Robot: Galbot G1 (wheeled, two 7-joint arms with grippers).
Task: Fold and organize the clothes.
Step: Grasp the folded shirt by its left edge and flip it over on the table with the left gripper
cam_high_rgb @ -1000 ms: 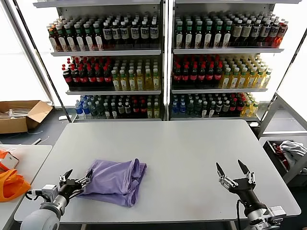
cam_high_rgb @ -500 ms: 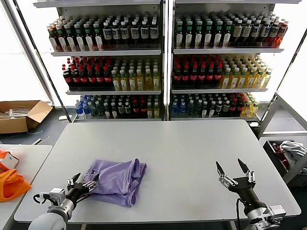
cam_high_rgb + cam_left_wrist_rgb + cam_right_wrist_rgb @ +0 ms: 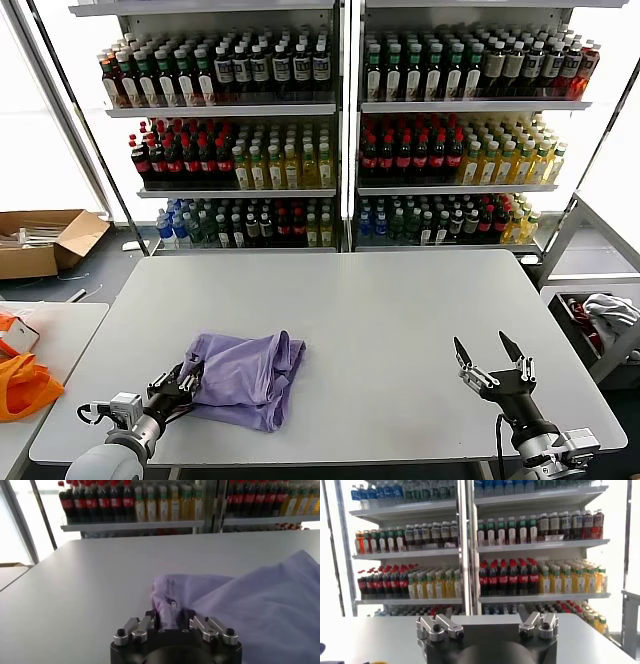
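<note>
We see the lavender T-shirt (image 3: 245,375) lying roughly folded on the grey table (image 3: 400,300), toward the table's front-left part, with the drink shelves (image 3: 340,130) standing beyond the table's far edge. Our left gripper (image 3: 182,385) sits at the shirt's near-left edge with its fingers drawn in on a fold of the fabric, the cloth bunched between them in the left wrist view (image 3: 172,611). Our right gripper (image 3: 494,362) hovers over the table's front-right part, well apart from the shirt, fingers spread wide and holding nothing.
</note>
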